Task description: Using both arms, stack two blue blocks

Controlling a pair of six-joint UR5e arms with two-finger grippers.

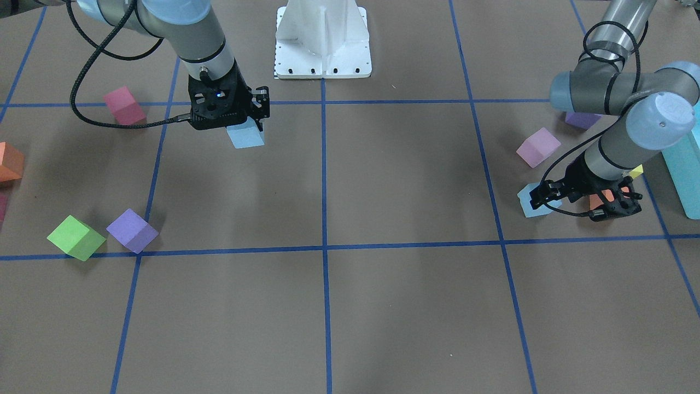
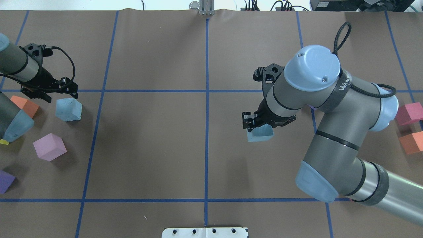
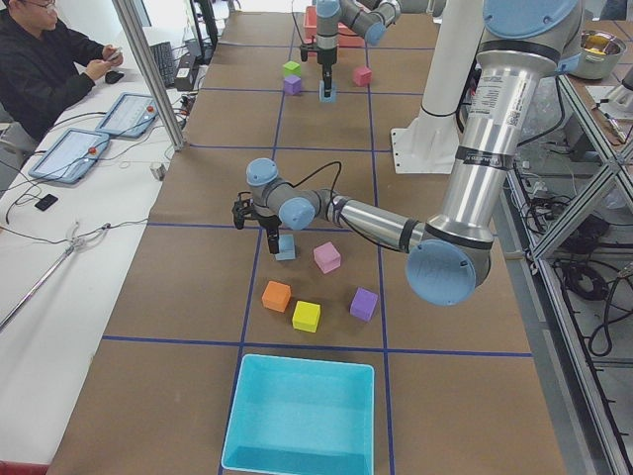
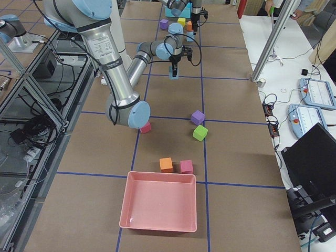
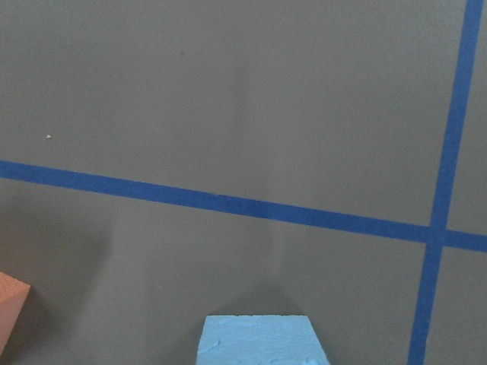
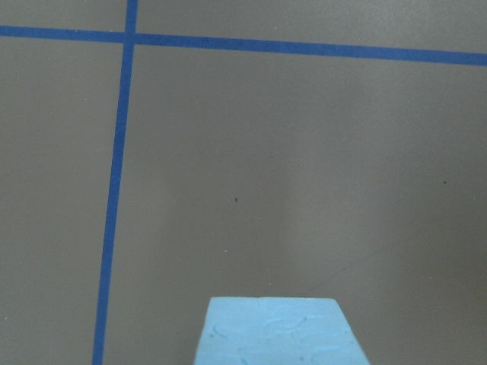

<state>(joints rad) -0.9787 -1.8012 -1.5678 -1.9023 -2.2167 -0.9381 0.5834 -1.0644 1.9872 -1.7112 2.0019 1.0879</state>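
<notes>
Desk: Where are the cubes?

Me: The left blue cube (image 2: 68, 109) sits on the bench (image 2: 148, 148) close by my left hand (image 2: 54, 92), near an orange cube (image 2: 24, 105). The right blue cube (image 2: 261, 135) is right at my right hand (image 1: 246, 121), close to the middle tape line (image 2: 207, 132) and well apart from the first.

Desk: Either one gripped?

Me: The right one is — my right hand holds it above the bench, and my left hand is open and empty.

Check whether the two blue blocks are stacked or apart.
Apart. In the overhead view the left blue block sits far left, the right blue block beyond the centre tape line, neither on the other.
</notes>
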